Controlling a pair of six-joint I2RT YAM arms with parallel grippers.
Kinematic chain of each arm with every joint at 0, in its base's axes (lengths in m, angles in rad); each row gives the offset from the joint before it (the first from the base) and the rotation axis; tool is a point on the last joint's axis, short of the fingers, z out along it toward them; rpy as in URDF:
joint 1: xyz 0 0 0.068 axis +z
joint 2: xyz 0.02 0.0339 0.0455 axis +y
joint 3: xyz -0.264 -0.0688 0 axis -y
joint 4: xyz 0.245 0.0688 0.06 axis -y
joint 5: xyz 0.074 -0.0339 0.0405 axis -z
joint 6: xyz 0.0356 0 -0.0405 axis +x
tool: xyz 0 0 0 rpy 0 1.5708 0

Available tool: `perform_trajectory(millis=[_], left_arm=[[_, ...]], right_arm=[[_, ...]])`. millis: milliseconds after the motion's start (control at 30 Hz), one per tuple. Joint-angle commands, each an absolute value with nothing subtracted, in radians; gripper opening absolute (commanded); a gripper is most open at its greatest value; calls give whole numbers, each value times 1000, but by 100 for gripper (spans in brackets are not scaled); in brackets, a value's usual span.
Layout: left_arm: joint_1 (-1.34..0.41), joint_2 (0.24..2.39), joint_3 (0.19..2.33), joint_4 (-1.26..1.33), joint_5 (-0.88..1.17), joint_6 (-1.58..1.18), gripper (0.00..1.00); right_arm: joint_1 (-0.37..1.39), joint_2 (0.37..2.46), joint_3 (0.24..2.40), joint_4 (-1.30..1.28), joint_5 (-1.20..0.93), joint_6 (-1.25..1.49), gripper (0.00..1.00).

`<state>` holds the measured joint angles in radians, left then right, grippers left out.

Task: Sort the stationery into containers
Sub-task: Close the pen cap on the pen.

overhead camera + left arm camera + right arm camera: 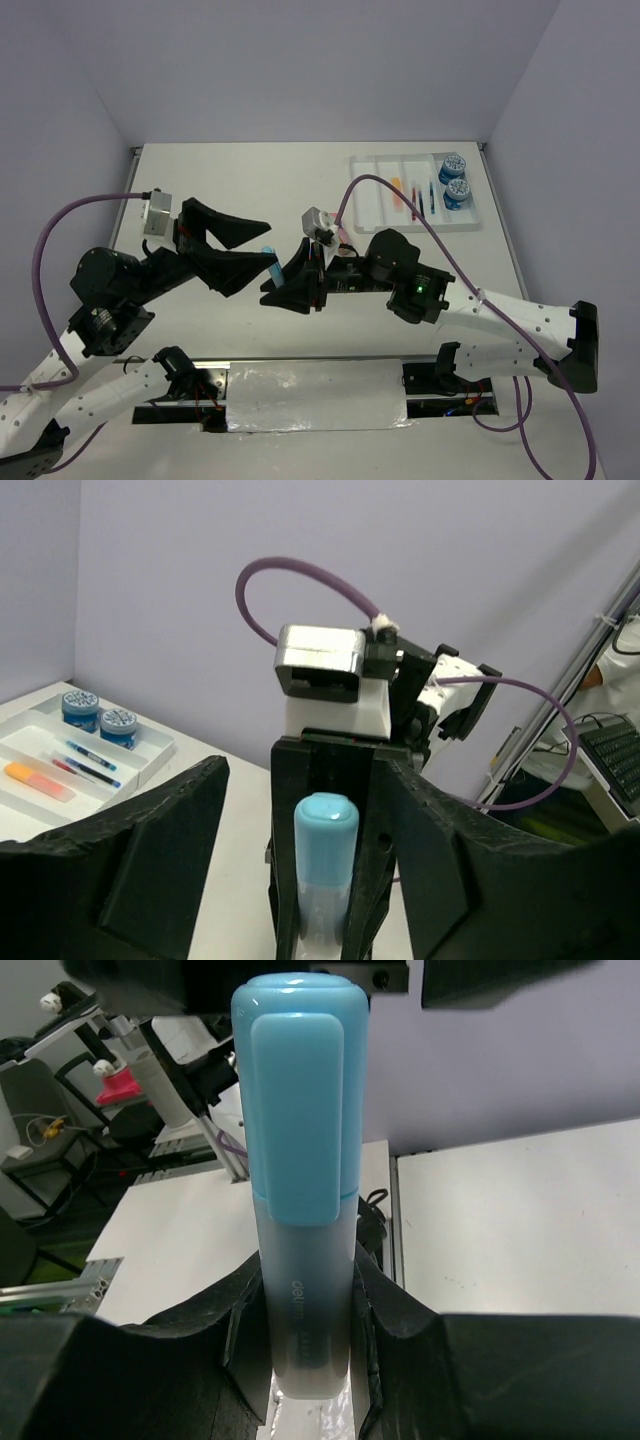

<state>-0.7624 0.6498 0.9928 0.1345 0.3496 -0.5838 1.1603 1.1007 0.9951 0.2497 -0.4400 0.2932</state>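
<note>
- highlighter (269, 257), light blue, sits at the middle of the top view, well apart from the white divided tray (368, 195) at the upper right. the right gripper (283, 283) has it clamped by the lower body. the left gripper (262, 243) stands wide around the cap end and seems not to touch it.
- top view, risk: the way to the tray leads away from the left gripper. a sideways swing before the two arms part could knock the highlighter askew or out of the clamp.
- top view, risk: the tray already holds blue jars (452, 165), an orange marker (397, 188) and thin pens (431, 195), each kind in its own lane. a careless drop would mix the kinds; the lane with the orange marker looks the likely home.
- left wrist view: the left jaws flank the highlighter at lower centre, with a gap on each side. it stands upright between the right gripper's black fingers (285, 900). if the left arm backs out crooked, one jaw may snag the cap and lever it loose.
- right wrist view: the hold is narrow and low on the frosted barrel (300, 1330), with the tall cap (300, 1090) filling the upper centre above it. that makes a top-heavy hold on smooth plastic, so a quick wrist turn could make it pivot or slide.
- right wrist view, risk: let go from too high, the round body could bounce or roll over a divider.
</note>
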Motion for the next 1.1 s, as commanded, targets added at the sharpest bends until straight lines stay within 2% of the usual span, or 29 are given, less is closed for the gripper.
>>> perform_trajectory(millis=[0,167,233,267,367,400,533,767,900,1067], left_arm=[[-764,658,979,192,394,-604,76],[-764,667,966,196,411,-612,65],[-764,666,956,207,414,-618,49],[-765,666,954,207,416,-621,33],[-764,670,950,213,429,-630,11],[-765,672,940,219,434,-635,0],[-765,661,850,290,466,-698,0],[-790,611,646,345,469,-768,0],[-871,592,536,413,443,-799,0],[-1011,580,437,445,306,-787,0]], right_arm=[[1157,1101,1061,268,-466,272,0],[1157,1108,1083,255,-465,259,0],[1155,1117,1098,239,-466,253,0],[1157,1121,1107,233,-465,252,0],[1157,1126,1117,232,-462,245,0],[1158,1129,1124,235,-448,244,0],[1132,1137,1167,244,-410,227,0],[1054,1201,1385,219,-466,209,0],[1043,1249,1485,167,-480,175,0],[1016,1284,1542,170,-489,202,0]])
